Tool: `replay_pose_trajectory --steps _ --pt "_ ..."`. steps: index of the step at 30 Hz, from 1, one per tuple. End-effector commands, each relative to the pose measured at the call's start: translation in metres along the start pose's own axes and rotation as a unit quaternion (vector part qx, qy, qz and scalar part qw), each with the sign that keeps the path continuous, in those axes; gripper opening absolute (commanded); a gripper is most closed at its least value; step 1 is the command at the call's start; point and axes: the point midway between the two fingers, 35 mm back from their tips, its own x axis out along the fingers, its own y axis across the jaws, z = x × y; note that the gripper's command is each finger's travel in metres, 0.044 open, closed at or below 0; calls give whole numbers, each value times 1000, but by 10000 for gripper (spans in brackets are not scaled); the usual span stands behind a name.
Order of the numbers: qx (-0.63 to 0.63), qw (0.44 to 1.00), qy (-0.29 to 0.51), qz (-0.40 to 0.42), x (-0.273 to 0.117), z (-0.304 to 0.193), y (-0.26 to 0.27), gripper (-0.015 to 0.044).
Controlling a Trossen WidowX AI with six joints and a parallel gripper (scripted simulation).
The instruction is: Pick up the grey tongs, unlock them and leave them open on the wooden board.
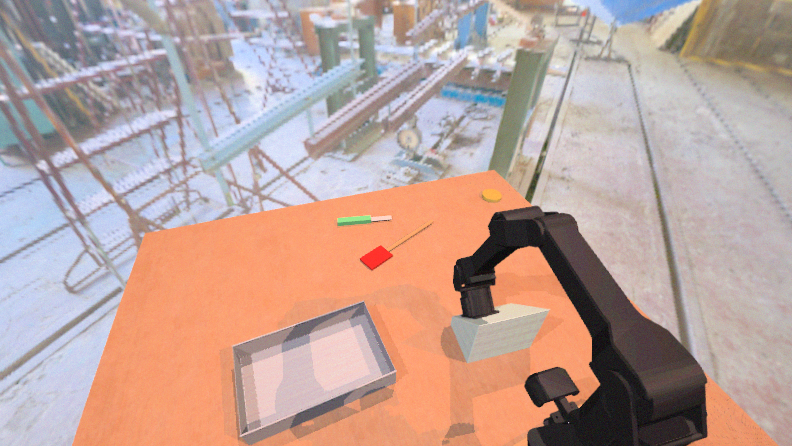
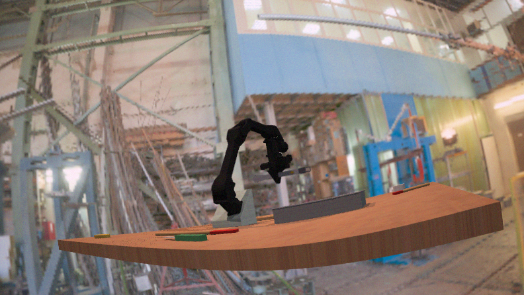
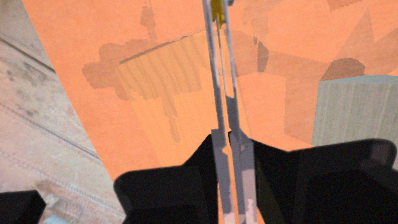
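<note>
My gripper is shut on the grey tongs, holding them well above the table. In the exterior view the tongs lie nearly level, the hinge end slightly higher. Their two arms run close together in the wrist view, with the yellow lock piece near the hinge. The wooden board lies below, slightly left of the tongs in the wrist view. The roasting tin stands empty in the top view. In that view the fingers and tongs are hidden; the tong tips are cut off in the wrist view.
A pale angled block stands under the arm's base. A red-headed spatula, a green-handled knife and a yellow disc lie on the table. A white cylinder stands beyond the tin.
</note>
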Motion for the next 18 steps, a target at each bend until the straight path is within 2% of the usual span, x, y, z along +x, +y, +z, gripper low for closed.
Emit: replay_pose_trajectory --steps 1,5,11,14,18 --pt "-44 999 1 -3 4 -27 3 -150" --pt "-80 997 2 -6 9 -50 4 -150" --pt "-82 997 -2 -7 9 -51 4 -150" --pt "-80 996 -32 -14 12 -52 3 -150" --pt "-78 990 -111 -27 17 -54 0 -150"
